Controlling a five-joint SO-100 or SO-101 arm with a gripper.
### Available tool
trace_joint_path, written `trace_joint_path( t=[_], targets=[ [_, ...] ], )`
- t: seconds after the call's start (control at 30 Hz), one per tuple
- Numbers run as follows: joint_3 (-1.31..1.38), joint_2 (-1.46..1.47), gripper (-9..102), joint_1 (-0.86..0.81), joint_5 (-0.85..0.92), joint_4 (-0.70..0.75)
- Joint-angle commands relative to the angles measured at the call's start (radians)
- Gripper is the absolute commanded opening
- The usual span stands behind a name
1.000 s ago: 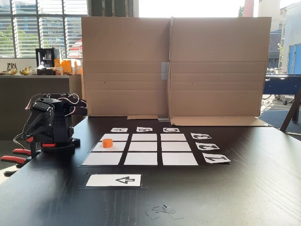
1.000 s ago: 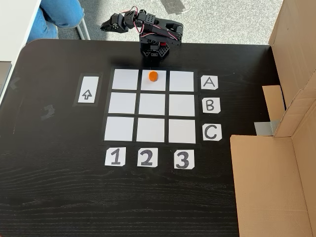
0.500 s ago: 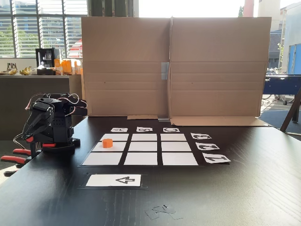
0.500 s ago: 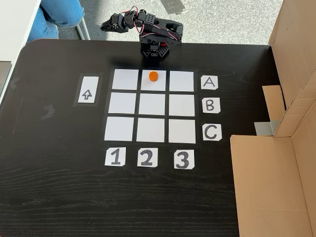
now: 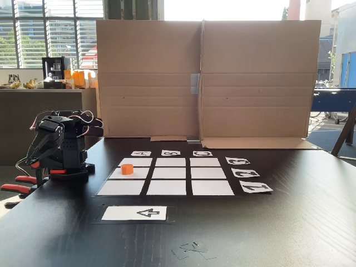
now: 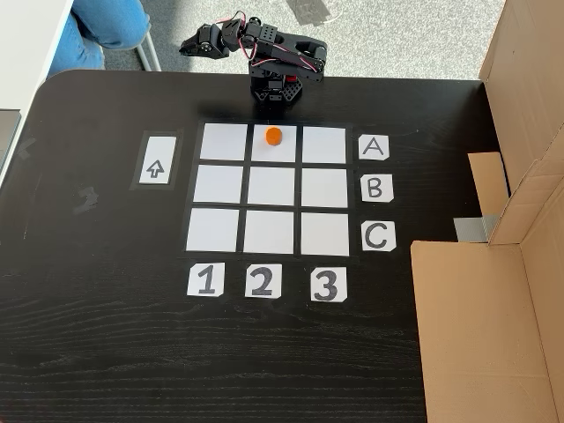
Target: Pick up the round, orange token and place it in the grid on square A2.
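Note:
The orange token stands upright on square A2, the middle cell of the row beside the A card, near the cell's edge closest to the arm. The grid of white paper cells lies flat on the black table. My arm is folded over its base just beyond the grid. Its gripper points away from the grid, well apart from the token, with its jaws together and nothing in them.
Letter cards A B C and number cards 1 2 3 edge the grid. An arrow card lies beside it. Cardboard walls stand along one table side. A person's knee shows past the table corner. Red clamps grip the edge.

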State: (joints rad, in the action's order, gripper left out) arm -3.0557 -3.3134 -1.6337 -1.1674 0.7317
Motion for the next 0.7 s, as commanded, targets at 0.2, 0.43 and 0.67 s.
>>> trace_joint_path(
  t=[0.2, 0.43, 0.67],
  targets=[
    [0.009, -0.012, 0, -0.049, -0.236, -0.005],
    [0.009, -0.012, 0, -0.043, -0.233, -0.005],
    [0.009, -0.012, 0, -0.043, -0.233, -0.006]
  ],
)
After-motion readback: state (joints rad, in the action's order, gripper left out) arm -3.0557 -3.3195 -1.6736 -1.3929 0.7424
